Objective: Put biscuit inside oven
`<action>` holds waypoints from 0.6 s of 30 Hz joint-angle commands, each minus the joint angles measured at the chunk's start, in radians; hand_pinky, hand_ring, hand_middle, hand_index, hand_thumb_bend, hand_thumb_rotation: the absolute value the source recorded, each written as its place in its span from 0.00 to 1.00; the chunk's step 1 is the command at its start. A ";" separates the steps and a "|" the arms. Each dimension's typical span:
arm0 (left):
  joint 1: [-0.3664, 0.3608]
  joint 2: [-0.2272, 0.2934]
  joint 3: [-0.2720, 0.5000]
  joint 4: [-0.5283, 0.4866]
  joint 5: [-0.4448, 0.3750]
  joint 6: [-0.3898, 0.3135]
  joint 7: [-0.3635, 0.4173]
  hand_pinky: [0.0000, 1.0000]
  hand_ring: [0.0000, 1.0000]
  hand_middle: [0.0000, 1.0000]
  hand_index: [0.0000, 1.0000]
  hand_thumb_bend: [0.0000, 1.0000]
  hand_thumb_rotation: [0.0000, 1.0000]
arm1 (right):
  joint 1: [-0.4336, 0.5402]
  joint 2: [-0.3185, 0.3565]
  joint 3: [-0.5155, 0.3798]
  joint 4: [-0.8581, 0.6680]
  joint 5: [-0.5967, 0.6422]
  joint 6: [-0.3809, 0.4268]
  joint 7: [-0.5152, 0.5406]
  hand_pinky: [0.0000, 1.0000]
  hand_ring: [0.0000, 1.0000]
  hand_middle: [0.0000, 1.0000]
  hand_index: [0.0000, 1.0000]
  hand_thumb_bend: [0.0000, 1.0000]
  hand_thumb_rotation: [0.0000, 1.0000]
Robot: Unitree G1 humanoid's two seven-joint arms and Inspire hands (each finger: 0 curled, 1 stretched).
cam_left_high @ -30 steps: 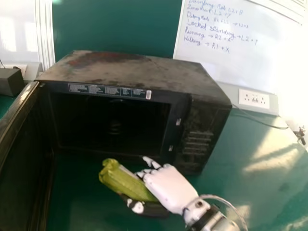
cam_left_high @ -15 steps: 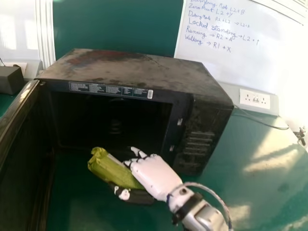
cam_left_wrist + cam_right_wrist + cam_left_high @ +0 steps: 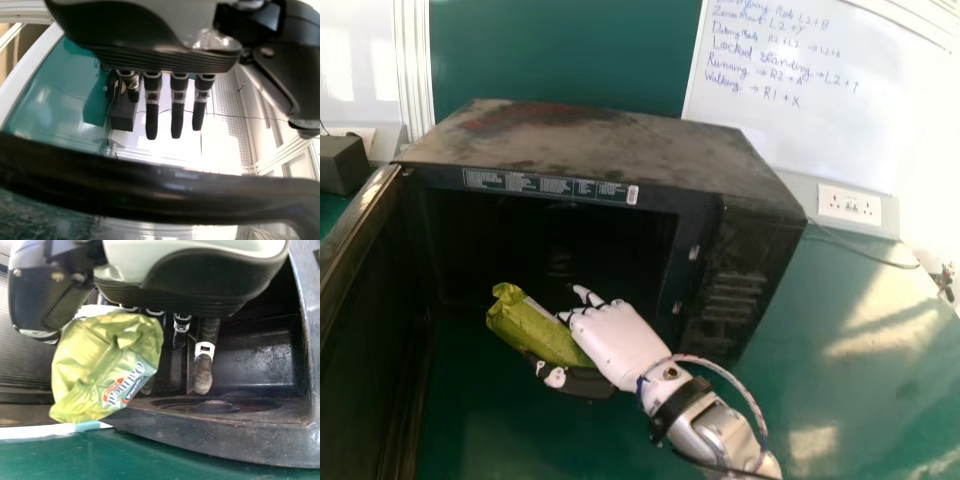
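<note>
1. Glossy green table (image 3: pixel 840 300): lay under and around the oven, with patches of light on the right of the head view.
2. Boxy black microwave oven (image 3: pixel 600 145), top scuffed and dusty: stood on the table, dark cavity facing the robot.
3. Long black oven door (image 3: pixel 365 330) with a shiny edge: hung wide open at the left in the head view.
4. White-backed right hand (image 3: pixel 625 345) with dark fingers and palm: was just in front of the oven opening, partly closed, packet gripped between thumb and fingers; some fingers extended past it.
5. Dark-palmed left hand (image 3: pixel 145 47) with slim black fingers: seen in the left wrist view, fingers straight and spread, nothing held.
6. Crumpled green plastic biscuit packet (image 3: pixel 535 330): slanted in the right hand at the oven mouth, near the lower front edge. Overlap with the sill: could not tell.
</note>
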 commanded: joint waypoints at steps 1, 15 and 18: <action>0.029 -0.069 -0.008 -0.005 0.000 -0.008 0.001 0.81 0.77 0.81 0.84 0.79 0.85 | -0.050 0.020 0.012 0.035 -0.003 0.013 -0.027 0.19 0.37 0.60 0.49 0.50 0.05; 0.035 -0.070 -0.016 0.007 -0.010 -0.022 -0.021 0.83 0.77 0.82 0.86 0.80 0.89 | -0.255 0.088 0.063 0.312 0.006 0.049 -0.105 0.18 0.35 0.60 0.49 0.50 0.05; 0.040 -0.068 -0.020 0.008 -0.018 -0.016 -0.022 0.82 0.76 0.82 0.85 0.80 0.87 | -0.308 0.102 0.068 0.402 0.012 0.046 -0.145 0.19 0.37 0.61 0.49 0.50 0.05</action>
